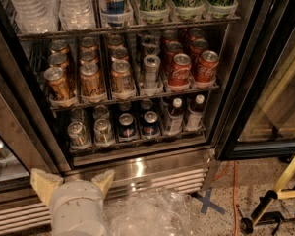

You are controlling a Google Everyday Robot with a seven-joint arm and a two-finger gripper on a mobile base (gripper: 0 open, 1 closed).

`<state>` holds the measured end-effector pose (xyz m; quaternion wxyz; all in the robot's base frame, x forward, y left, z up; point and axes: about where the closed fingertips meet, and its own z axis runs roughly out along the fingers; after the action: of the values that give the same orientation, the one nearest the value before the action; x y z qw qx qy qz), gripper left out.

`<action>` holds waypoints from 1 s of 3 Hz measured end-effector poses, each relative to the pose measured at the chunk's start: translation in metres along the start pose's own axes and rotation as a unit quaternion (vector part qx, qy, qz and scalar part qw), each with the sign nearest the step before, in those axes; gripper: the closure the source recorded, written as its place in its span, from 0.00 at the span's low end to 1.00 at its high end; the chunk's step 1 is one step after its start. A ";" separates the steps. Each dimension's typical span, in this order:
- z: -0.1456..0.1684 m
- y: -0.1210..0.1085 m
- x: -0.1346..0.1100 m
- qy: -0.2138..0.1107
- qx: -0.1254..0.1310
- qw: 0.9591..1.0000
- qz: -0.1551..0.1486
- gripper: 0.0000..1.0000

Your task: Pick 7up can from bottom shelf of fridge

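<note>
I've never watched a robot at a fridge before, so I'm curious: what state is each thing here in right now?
Gripper: low in front of the grille, fingers open, holding nothing.
Fridge: appears open, shelves stocked.
Bottom shelf: lanes filled.
Silver cans: upright, untouched.
Bottles: upright, capped.
Plastic wrap: crumpled on the floor.

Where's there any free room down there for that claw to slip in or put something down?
The lowest dark wire rack is packed with cans and bottles. Bare: the steel ledge between rack and slatted grille, and speckled floor by the blue tape cross. The open cream-fingered gripper sits below-left.
</note>
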<state>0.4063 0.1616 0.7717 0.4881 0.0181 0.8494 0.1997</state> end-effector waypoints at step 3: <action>0.008 -0.060 -0.042 -0.092 0.080 0.992 0.025 0.00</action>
<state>0.4445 0.0996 0.7811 0.5557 0.0967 0.8135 0.1413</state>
